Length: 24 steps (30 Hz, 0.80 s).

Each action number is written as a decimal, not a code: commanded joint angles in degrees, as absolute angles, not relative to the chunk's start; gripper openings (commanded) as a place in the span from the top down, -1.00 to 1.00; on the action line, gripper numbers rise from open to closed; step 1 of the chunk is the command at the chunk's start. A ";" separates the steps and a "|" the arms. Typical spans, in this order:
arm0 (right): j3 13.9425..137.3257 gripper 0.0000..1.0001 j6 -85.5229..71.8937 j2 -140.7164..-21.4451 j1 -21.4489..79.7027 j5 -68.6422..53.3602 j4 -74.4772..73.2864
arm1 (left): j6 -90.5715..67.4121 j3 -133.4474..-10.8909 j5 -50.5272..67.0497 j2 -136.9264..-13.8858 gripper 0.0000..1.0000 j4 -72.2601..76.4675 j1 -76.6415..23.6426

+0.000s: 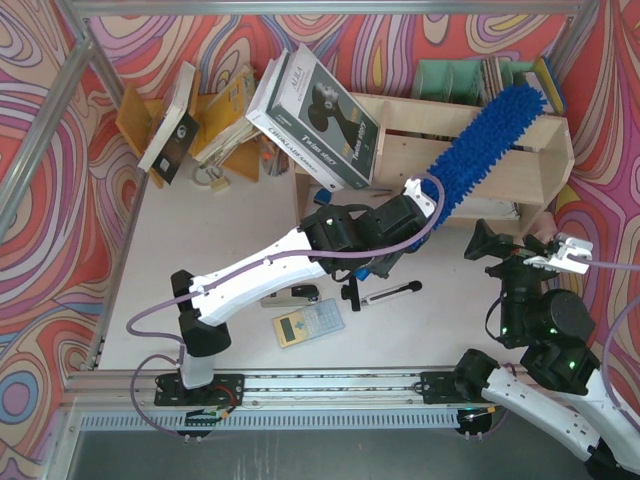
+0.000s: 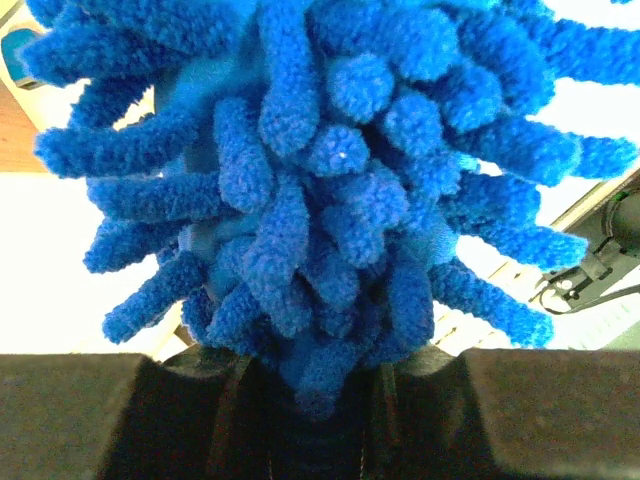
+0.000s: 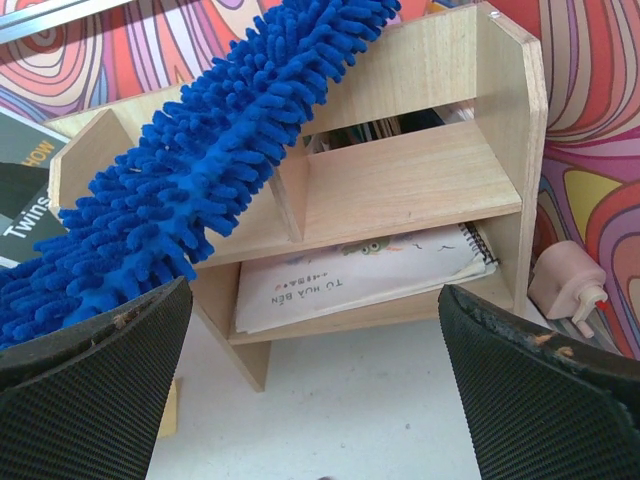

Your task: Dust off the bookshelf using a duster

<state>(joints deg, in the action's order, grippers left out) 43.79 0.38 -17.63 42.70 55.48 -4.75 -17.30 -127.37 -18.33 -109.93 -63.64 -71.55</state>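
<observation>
My left hand point(image 1: 418, 200) was clenched on the base of the duster point(image 1: 490, 140). Its fluffy blue head slanted up and to the right across the front of the bookshelf point(image 1: 548, 160), with the tip near the shelf's top right corner. My right hand point(image 1: 562, 255) hung released, fingers spread wide and grasping nothing, raised before the bookshelf's right end. A notebook point(image 3: 350, 285) lay flat in the lower right compartment.

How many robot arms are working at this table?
2. The left arm reaches toward the bookshelf, left gripper shut on the duster; the right arm sits at the near right, right gripper open.
</observation>
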 commanded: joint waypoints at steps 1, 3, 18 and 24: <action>43.70 -0.97 -0.11 -17.60 42.71 54.31 -2.70 | -15.58 -125.17 -21.78 -105.16 1.00 -57.79 -71.63; 43.85 -0.98 -0.02 -17.98 42.67 53.75 -2.87 | -15.03 -125.24 -23.15 -104.86 1.00 -57.33 -71.55; 43.77 -0.97 -0.01 -17.49 42.71 53.00 -3.15 | -8.88 -139.03 -13.24 -115.15 1.00 -59.76 -67.10; 43.82 -0.97 0.00 -17.50 42.70 52.74 -3.16 | -8.89 -142.81 -10.25 -119.22 1.00 -61.01 -66.98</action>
<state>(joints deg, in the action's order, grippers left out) 43.79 0.14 -17.74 42.70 52.88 -4.73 -10.02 -139.90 -13.19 -117.32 -61.58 -67.40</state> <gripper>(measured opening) 0.987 0.342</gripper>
